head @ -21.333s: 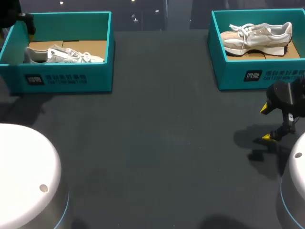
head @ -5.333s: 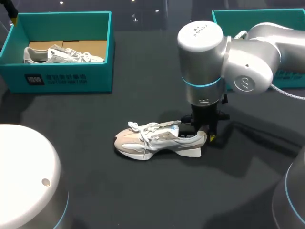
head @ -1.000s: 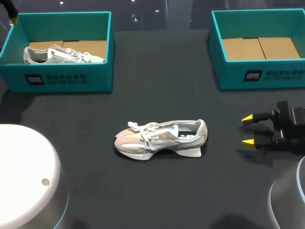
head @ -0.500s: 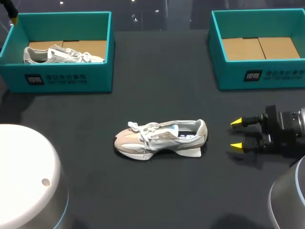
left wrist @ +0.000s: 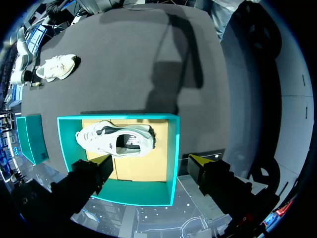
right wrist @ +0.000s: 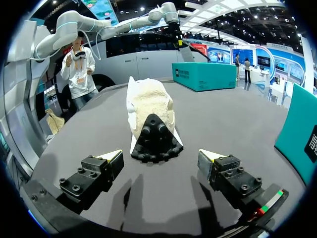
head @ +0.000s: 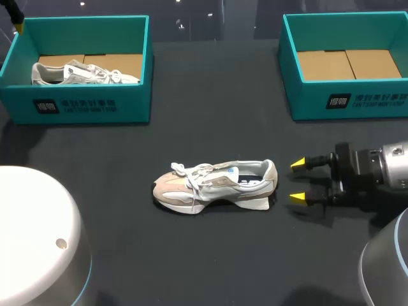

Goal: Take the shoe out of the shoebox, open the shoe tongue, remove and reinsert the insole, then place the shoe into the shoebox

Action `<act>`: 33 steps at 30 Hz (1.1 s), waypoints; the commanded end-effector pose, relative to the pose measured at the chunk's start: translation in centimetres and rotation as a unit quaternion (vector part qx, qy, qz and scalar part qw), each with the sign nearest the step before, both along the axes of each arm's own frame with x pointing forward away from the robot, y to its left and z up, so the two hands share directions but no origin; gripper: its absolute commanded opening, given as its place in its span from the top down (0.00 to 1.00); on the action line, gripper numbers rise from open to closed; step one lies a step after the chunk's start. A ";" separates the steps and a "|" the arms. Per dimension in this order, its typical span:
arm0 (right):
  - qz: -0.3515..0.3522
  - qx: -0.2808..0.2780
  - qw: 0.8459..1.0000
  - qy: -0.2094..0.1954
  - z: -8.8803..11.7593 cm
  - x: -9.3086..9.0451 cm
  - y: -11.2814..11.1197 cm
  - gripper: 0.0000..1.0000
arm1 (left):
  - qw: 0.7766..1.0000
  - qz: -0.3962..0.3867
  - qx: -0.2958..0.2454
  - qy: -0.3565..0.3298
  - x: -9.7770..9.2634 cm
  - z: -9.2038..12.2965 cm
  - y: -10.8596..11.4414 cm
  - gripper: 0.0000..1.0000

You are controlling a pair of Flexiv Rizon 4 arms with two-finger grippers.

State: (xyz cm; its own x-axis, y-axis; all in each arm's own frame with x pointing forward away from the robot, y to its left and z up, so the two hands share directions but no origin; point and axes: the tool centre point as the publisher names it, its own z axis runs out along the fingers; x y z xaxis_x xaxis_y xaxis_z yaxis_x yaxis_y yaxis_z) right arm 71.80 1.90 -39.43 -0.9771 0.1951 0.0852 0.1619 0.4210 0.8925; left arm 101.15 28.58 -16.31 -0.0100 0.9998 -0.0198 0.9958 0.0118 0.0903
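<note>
— Whereabouts of the beige-and-white laced sneaker (head: 215, 185)?
— Out on the dark grey tabletop (head: 191, 255), near the middle. Toe toward the left side, heel toward the right gripper (head: 297, 181). Well apart from both boxes.
— State of that pincer?
— Spread wide, holding nothing. Held low, yellow tips aimed along the table at the heel, just beside it, not touching. From the right wrist, same sneaker (right wrist: 148, 111) straight ahead of the gripper (right wrist: 161, 157), black lugged heel sole facing the fingers.
— And the teal cardboard shoebox on the right (head: 306, 99)?
— At the far right of the table, brown cardboard floor showing inside.
— Left side?
— High over the other teal shoebox (left wrist: 172, 148), left gripper (left wrist: 152, 159) with fingers parted, gripping nothing. Inside that box, a white-and-grey sneaker (left wrist: 116, 139) lying on the brown floor.
</note>
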 end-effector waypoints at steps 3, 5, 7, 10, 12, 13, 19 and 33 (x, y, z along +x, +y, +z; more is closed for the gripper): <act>0.005 0.001 1.000 0.000 -0.4 0.6 1.5 0.00 | 1.000 -0.001 0.000 -0.001 -0.1 0.1 0.0 0.00; 0.011 0.003 1.000 -0.001 -0.5 0.7 2.1 0.00 | 1.000 -0.001 0.000 -0.001 -0.1 0.1 0.0 0.00; 0.015 0.004 1.000 -0.003 -0.5 0.7 2.5 0.00 | 1.000 -0.001 0.000 -0.001 -0.1 0.1 0.0 0.00; 0.017 0.005 1.000 -0.005 -0.6 0.6 2.9 0.00 | 1.000 -0.001 0.000 -0.001 -0.1 0.1 0.0 0.00; 0.021 0.006 1.000 -0.009 -0.6 0.5 3.3 0.00 | 1.000 -0.001 0.000 -0.001 -0.1 0.1 0.0 0.00; 0.022 0.007 1.000 -0.011 -0.6 0.5 3.4 0.00 | 1.000 -0.001 0.000 -0.001 -0.1 0.1 0.0 0.00; 0.032 0.011 0.999 -0.023 -0.7 0.2 4.4 0.00 | 1.000 -0.001 0.000 -0.001 -0.1 0.1 0.0 0.00; 0.052 0.020 0.998 -0.034 -0.7 0.2 6.5 0.07 | 1.000 -0.001 0.000 -0.001 -0.1 0.1 0.0 0.00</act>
State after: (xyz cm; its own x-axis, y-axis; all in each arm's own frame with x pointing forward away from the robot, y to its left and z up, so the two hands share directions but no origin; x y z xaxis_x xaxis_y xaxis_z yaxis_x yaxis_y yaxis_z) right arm 71.67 7.81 -39.92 -0.9954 0.0932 0.0213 0.0564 0.3933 0.9177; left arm 101.15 28.58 -16.31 -0.0100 0.9998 -0.0198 0.9958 0.0118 0.0903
